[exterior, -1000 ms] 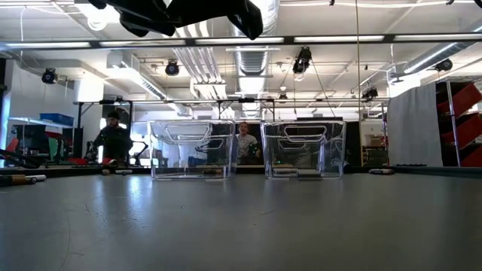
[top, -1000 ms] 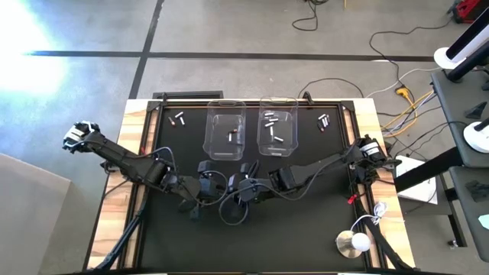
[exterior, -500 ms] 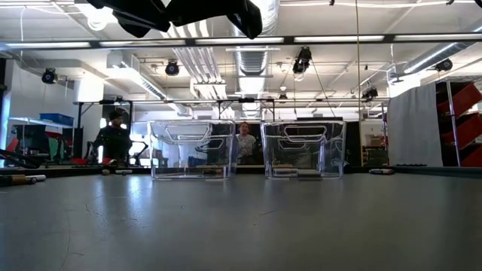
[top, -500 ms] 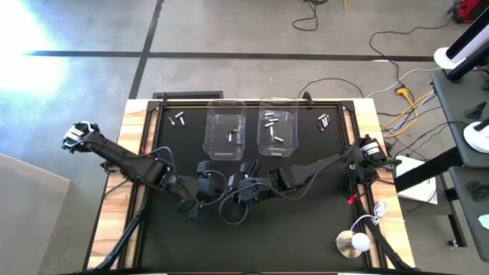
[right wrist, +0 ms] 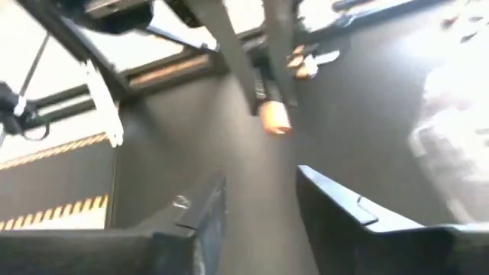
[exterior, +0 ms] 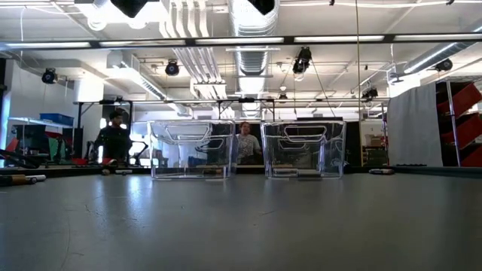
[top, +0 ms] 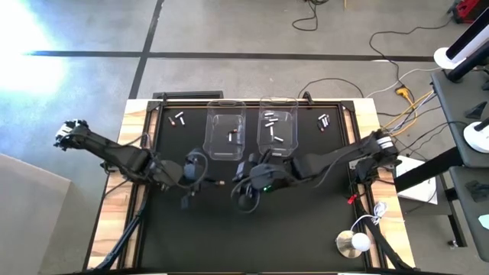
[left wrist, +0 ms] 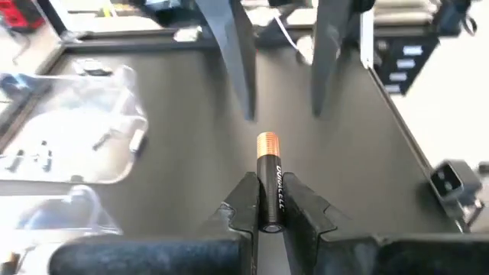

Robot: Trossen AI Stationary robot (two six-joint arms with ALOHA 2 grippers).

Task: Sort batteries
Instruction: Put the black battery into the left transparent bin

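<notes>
My left gripper is shut on a dark battery with a copper end, held above the middle of the black mat; the high view shows this gripper there. My right gripper faces it from the table's right. Its open fingers stand apart just past the copper tip and touch nothing. The right wrist view shows the right gripper open and the battery's copper tip ahead of it. Two clear bins stand at the far side with batteries inside. My left gripper pinches the battery's dark body between its two fingers, which lie along it. The copper end sticks out past the fingertips toward the right gripper. The fingers point roughly level toward the table's right, and the battery is lifted clear of the mat.
Loose batteries lie on the mat near the far left corner and the far right corner. A white round object sits by the near right corner. People stand in the room beyond the table.
Both grippers have risen: in the low view they have nearly left the top of the picture. In the high view both have shifted a little toward the far edge.
</notes>
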